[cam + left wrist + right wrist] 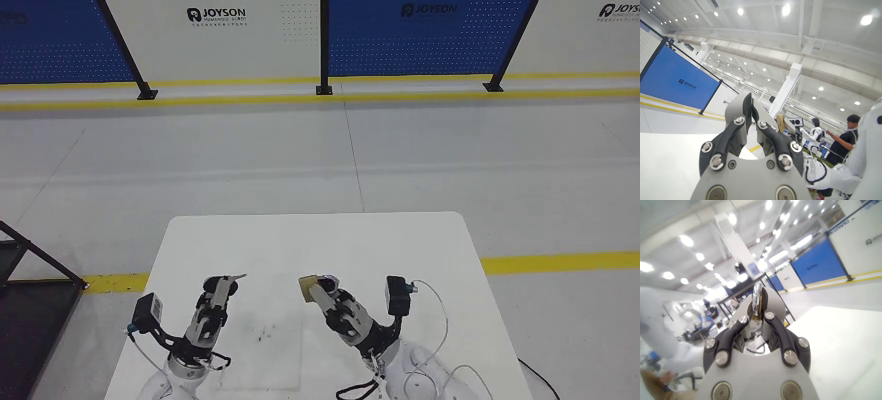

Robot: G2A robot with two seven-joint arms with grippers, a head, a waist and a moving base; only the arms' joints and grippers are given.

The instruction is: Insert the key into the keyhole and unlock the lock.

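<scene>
Brass lock (755, 306) sits clamped in the right end effector (760, 294); the top view adds a thin key (240, 276) pinched in the left end effector (228, 284), near the lock but apart, above the desk (400, 250)

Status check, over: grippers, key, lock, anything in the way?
Left gripper shut on key. Right gripper shut on lock. Both held above table, key and lock apart, not yet inserted. Path between them open.
</scene>
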